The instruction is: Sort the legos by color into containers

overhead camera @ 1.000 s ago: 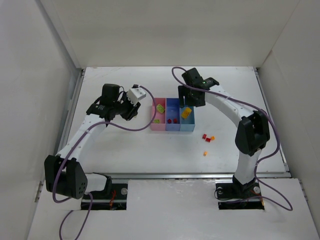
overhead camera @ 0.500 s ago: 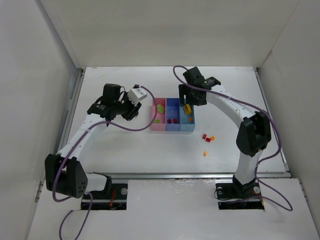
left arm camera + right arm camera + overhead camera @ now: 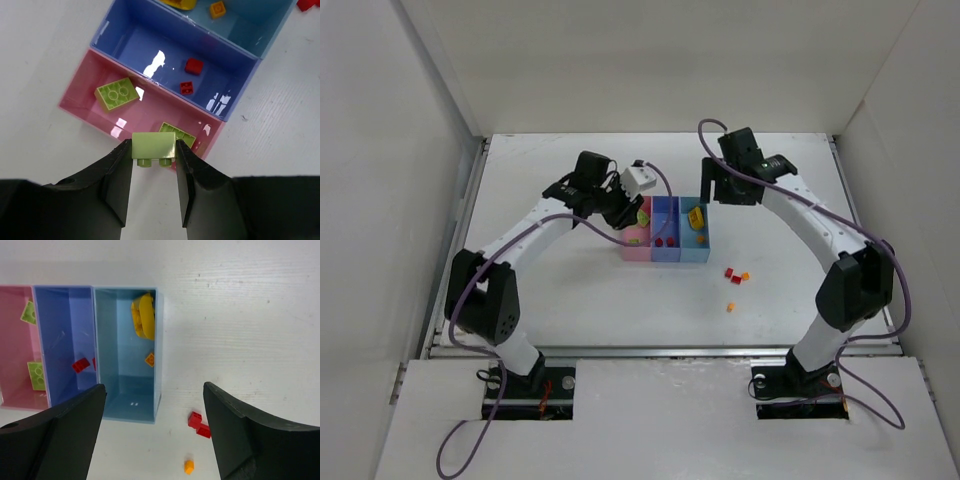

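My left gripper (image 3: pixel 153 152) is shut on a yellow-green lego (image 3: pixel 153 145) and holds it over the near edge of the pink container (image 3: pixel 85 107). That container holds two more yellow-green legos (image 3: pixel 116 94). The blue-violet container (image 3: pixel 140 45) holds two red legos (image 3: pixel 194 66). The light blue container (image 3: pixel 127 405) holds a yellow lego (image 3: pixel 142 315) and an orange one (image 3: pixel 149 359). My right gripper (image 3: pixel 154 390) is open and empty, above that container's right edge. In the top view the left gripper (image 3: pixel 625 213) is at the pink container and the right gripper (image 3: pixel 728 195) is behind the light blue one.
Two red legos (image 3: pixel 199 423) and an orange one (image 3: pixel 188 466) lie loose on the table right of the containers. In the top view (image 3: pixel 730 307) another orange lego lies nearer the arms. White walls enclose the table on three sides.
My left arm has swung right to the pink container, still gripping the yellow-green lego. My right gripper has let the yellow lego go into the light blue container and drawn back to the right.
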